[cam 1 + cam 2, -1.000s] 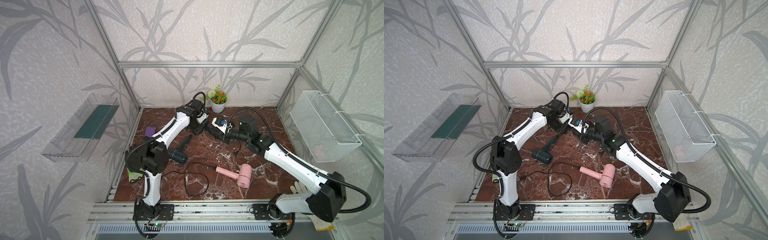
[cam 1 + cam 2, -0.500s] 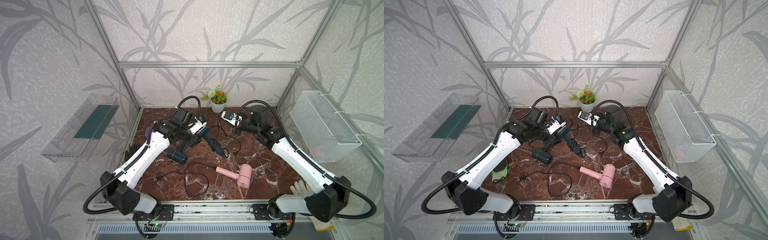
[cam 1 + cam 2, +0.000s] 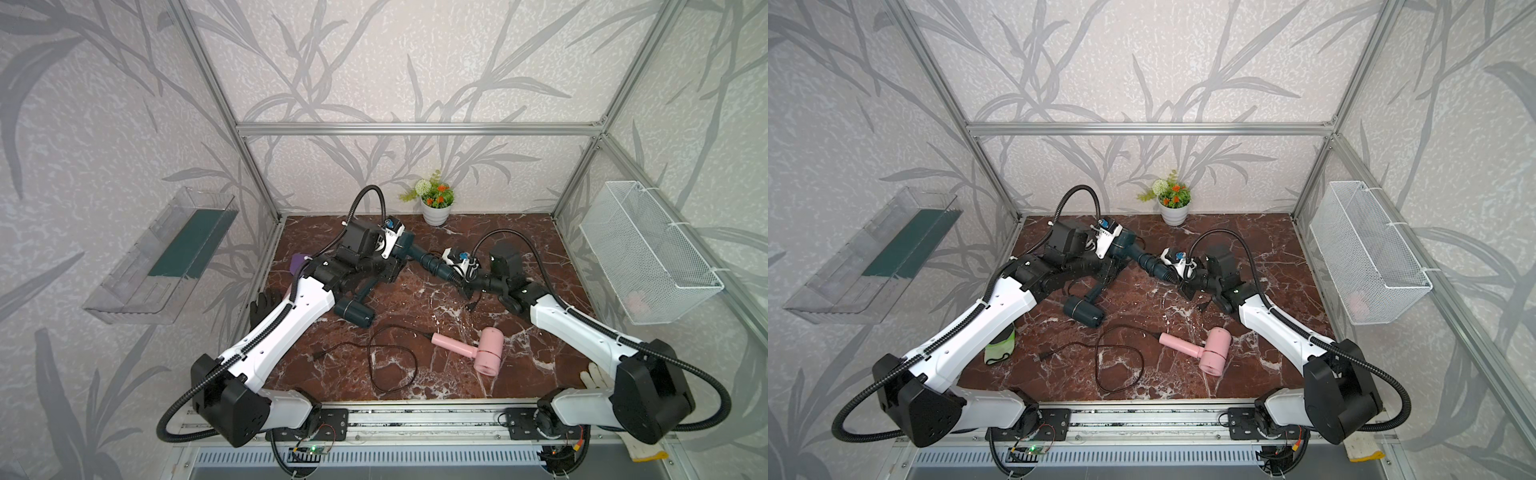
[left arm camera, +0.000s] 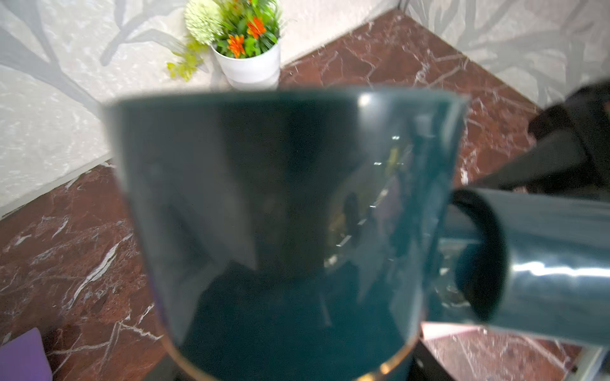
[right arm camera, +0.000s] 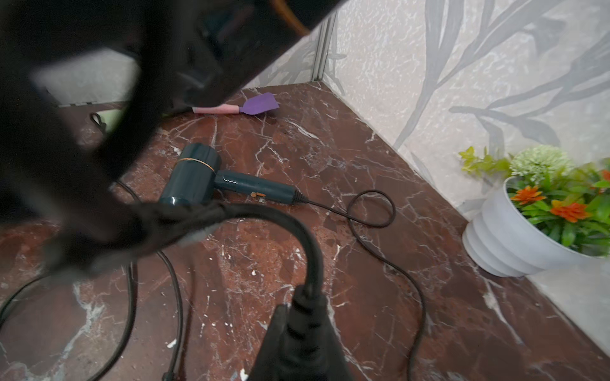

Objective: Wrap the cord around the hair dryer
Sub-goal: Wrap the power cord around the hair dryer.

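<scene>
A dark teal hair dryer (image 3: 405,241) (image 3: 1125,243) is held above the table near the back. My left gripper (image 3: 398,253) is shut on its barrel, which fills the left wrist view (image 4: 280,214) and hides the fingers. The handle (image 3: 432,266) points right with black cord coiled round it. My right gripper (image 3: 463,282) (image 3: 1183,284) is at the handle's end. In the right wrist view it (image 5: 303,333) is shut on the cord's ribbed end, and the cord (image 5: 310,250) arcs away toward the handle.
A second teal hair dryer (image 3: 353,313) (image 5: 194,178) lies under the left arm. In front lies a pink one (image 3: 486,353) with its own looped cord (image 3: 390,361). A flower pot (image 3: 435,208) stands at the back wall. A purple item (image 3: 297,262) lies back left.
My right gripper has come forward and down from the back to the handle's end, still shut on the cord. The left gripper has kept the dryer, whose handle now points more to the right.
</scene>
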Tool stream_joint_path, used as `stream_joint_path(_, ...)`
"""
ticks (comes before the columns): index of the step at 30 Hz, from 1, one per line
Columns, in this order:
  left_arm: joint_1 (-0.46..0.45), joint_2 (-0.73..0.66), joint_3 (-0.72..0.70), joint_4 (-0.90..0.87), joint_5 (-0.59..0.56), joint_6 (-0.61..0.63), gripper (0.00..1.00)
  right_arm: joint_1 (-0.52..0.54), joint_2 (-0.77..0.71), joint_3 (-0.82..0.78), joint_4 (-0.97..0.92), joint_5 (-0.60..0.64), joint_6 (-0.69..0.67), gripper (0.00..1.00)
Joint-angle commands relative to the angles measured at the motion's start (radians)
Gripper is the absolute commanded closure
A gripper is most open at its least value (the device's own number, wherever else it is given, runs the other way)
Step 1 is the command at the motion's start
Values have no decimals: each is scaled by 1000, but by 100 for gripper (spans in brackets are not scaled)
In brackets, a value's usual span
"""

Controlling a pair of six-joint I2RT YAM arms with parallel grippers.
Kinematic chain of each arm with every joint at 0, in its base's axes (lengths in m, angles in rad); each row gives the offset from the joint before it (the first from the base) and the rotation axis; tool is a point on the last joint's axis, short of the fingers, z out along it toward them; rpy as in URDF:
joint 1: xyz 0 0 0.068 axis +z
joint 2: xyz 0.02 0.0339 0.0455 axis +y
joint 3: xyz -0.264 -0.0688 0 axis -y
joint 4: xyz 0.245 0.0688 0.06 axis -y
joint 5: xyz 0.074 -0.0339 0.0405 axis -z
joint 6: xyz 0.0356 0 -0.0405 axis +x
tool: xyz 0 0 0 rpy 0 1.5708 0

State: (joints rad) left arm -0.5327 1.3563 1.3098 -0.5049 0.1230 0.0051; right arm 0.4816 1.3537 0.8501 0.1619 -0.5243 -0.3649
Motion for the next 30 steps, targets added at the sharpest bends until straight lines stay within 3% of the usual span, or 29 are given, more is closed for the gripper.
stream_joint_path(1,0,19,-12,216,-104,-169,100,27,-11,-48,218,-44,152,100)
stream_joint_path(5,-5,66,-34,276,-225,-251,100,49,1,-106,372,-29,265,100)
stream_joint_path(8,-9,93,-54,311,-306,-298,100,81,-9,-115,387,19,276,100)
stream_joint_path(20,-5,69,-139,402,-413,-384,100,62,31,-228,640,39,494,100)
stream_joint_path(23,-4,98,-118,387,-437,-400,100,110,39,-219,603,59,462,100)
stream_joint_path(30,-16,175,-63,352,-555,-401,100,218,-59,-121,271,183,287,100)
